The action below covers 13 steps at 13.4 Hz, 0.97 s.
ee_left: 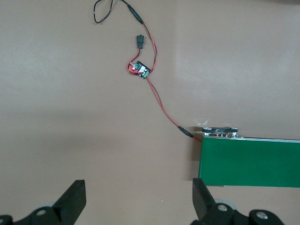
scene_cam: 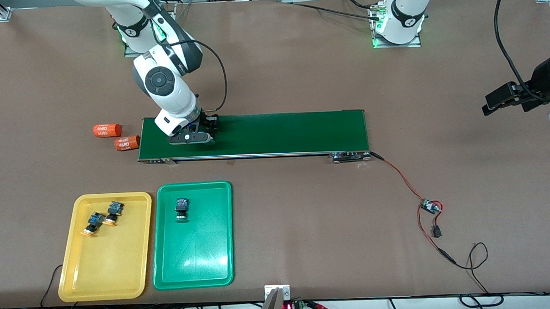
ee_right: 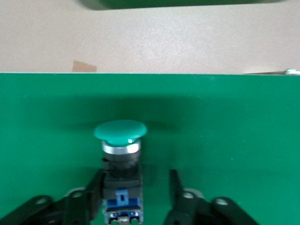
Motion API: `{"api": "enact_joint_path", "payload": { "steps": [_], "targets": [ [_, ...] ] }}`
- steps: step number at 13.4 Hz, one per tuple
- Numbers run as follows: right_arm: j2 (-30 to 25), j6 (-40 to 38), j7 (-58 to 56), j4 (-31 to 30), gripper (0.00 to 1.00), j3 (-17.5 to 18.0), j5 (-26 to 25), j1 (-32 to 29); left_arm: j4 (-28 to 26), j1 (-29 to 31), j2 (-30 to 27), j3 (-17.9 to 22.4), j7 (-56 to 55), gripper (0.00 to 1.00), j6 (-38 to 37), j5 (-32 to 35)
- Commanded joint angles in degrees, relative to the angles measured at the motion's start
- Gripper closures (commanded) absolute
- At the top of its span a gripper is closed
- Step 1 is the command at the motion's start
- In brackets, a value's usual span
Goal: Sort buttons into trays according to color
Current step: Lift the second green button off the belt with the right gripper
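Two orange cylinders (scene_cam: 107, 130) (scene_cam: 127, 143), each reading "4680", are lying at the right arm's end of the conveyor belt (scene_cam: 278, 133). Nearer the front camera than the belt, the yellow tray (scene_cam: 135, 275) is holding two orange-capped buttons (scene_cam: 92, 224) (scene_cam: 114, 212), their caps slanting toward that camera. The right gripper (scene_cam: 207, 129) is reaching down onto the belt, its fingers (ee_right: 174, 187) partly apart and straddling a green-capped button (ee_right: 121, 131); one is touching the body, the other standing clear. This button is lying on its side, long axis across the belt, cap toward the trays. Beside the yellow tray, the green tray (scene_cam: 215, 270) is holding one green button (scene_cam: 181, 209). The left gripper (ee_left: 138, 187) is waiting spread wide, empty, over the table past the belt's other end
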Motion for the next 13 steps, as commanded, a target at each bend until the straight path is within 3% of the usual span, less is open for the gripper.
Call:
{"api": "enact_joint_path", "payload": {
  "steps": [1,2,6,10,13],
  "targets": [
    [0.06,-0.14,-1.48,0.54,0.87,0.38,-0.39,-1.46,-0.80,0.22,-1.28,0.23,6.57,0.00,0.30,-0.38],
    [-0.02,-0.22,-1.83,1.06,0.95,0.29,-0.39,-2.16,-0.80,0.22,-1.29,0.15,7.12,0.00,0.30,-0.38],
    [-0.64,-1.53,-2.53,4.92,0.97,-0.41,-0.30,-2.69,-0.71,0.22,-1.37,0.06,5.64,0.00,0.30,-0.38],
    [1.63,-6.46,-9.37,18.61,0.97,-3.57,0.57,-2.69,-0.80,0.14,-1.37,-0.03,-1.21,0.00,-0.93,-0.38],
    [9.17,-6.64,-11.24,29.33,0.97,-5.69,0.93,-2.69,-0.80,0.13,-1.37,-0.03,-0.78,0.00,-0.31,-0.29]
  ]
}}
